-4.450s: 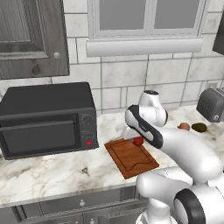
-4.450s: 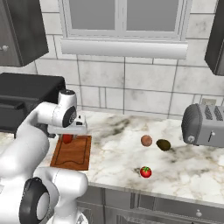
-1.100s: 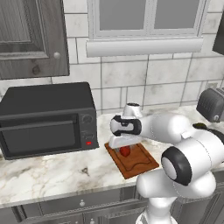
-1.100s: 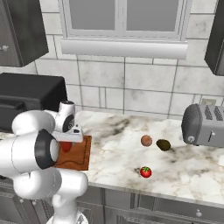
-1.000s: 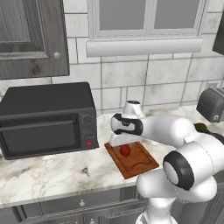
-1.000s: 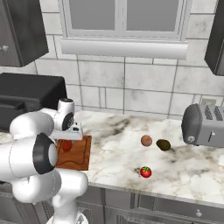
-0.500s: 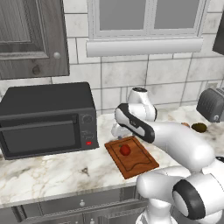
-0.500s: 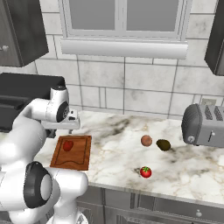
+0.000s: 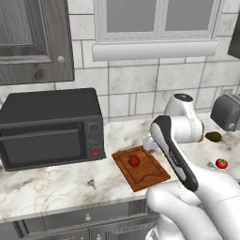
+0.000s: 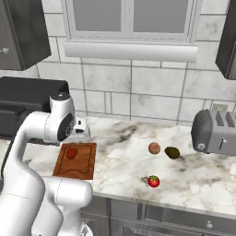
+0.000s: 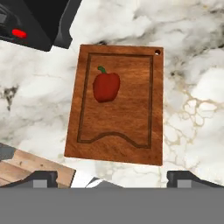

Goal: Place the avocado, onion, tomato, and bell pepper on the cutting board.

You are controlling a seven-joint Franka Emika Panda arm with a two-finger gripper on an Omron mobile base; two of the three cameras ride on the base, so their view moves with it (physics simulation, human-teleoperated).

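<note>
My gripper (image 11: 112, 175) hangs above the cutting board (image 11: 131, 131), fingers spread wide, holding nothing. Bell pepper (image 11: 106, 86) lies on the board inside the groove. Onion (image 10: 154, 148) and avocado (image 10: 172, 152) sit side by side on the counter (image 10: 193, 175), tomato (image 10: 153, 181) nearer the front edge.

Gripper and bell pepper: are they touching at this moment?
Apart. In the hand view the bell pepper lies alone on the cutting board, with bare board between it and the fingertips of the open gripper.
</note>
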